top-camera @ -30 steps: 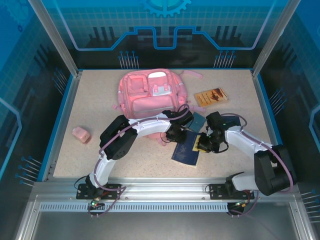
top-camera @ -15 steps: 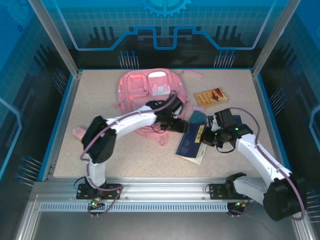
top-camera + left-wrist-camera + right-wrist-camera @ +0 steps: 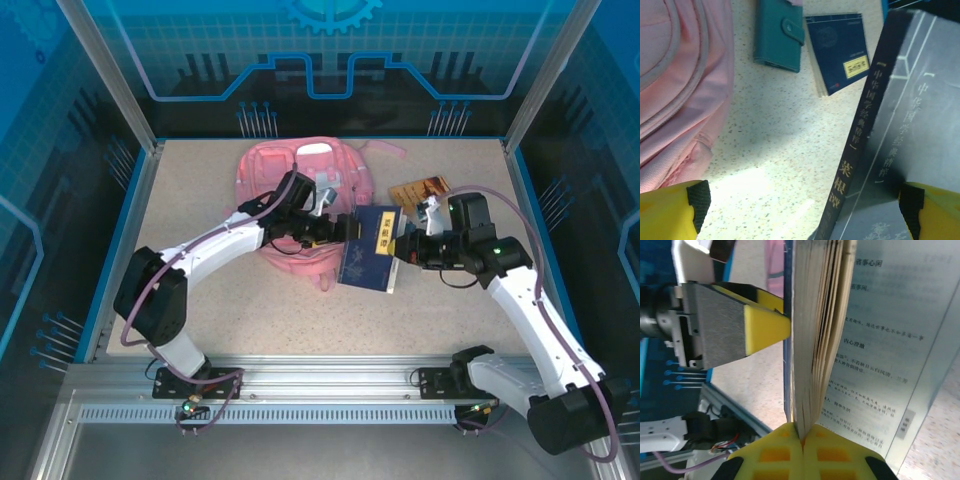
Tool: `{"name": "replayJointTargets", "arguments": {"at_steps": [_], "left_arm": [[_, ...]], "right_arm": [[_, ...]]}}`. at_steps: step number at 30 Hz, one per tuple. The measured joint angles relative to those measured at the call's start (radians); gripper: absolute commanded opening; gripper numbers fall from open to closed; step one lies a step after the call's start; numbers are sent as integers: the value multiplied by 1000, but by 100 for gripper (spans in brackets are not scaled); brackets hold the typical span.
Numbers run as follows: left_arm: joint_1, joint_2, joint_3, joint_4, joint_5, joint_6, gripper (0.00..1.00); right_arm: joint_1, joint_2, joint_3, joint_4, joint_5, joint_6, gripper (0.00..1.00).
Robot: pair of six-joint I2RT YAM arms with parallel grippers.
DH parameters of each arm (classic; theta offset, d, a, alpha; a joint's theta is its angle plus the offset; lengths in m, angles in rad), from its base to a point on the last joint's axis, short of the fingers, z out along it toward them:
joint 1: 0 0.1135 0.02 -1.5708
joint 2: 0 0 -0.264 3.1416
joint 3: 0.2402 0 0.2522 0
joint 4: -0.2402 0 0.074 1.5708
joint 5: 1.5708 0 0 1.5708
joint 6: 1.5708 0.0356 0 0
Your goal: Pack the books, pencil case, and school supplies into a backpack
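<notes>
left gripper (image 3: 802,212): jaws spread wide, holding nothing. One yellow fingertip (image 3: 765,327) is just beside the held book's cover; can't tell if it touches.
right gripper (image 3: 801,440): clamped tight on the page edge of the navy book (image 3: 368,250).
navy book: lifted off the table (image 3: 250,310) and tilted, between the two grippers, just right of the backpack. Gold lettering on the spine.
backpack (image 3: 270,165): lies flat at the far middle of the table, with the left arm over its near side.
second navy book (image 3: 837,50): flat on the table, yellow label up, touching the teal snap case (image 3: 776,37).
tan-orange book (image 3: 420,190): flat on the table, right of the backpack, apart from it.
</notes>
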Motion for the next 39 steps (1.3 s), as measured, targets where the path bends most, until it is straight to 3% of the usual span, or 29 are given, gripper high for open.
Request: {"name": "replayJointTargets", "arguments": {"at_steps": [4, 6, 12, 14, 17, 20, 25, 30, 39], "left_arm": [[33, -33, -43, 115, 92, -50, 94], [44, -47, -63, 175, 127, -80, 86], [68, -72, -103, 308, 200, -162, 36], [80, -78, -109, 330, 210, -182, 21], [91, -95, -116, 353, 207, -205, 11], [93, -132, -126, 367, 168, -234, 10], [108, -203, -130, 374, 31, -298, 11], [120, -247, -130, 445, -112, -385, 11], [120, -249, -153, 608, -290, -558, 11]], "right_arm": [[-4, 56, 36, 42, -90, -2, 0], [-8, 78, 46, 56, -123, -1, 0], [-27, 117, 66, 80, -172, -2, 1], [-35, 127, 73, 84, -175, -2, 24], [-40, 135, 76, 96, -152, 16, 60], [-40, 124, 67, 141, -119, 66, 78], [-40, 79, -9, 298, -80, 236, 92], [-8, 73, -117, 499, -56, 462, 99], [147, 97, -207, 871, 42, 814, 100]]}}
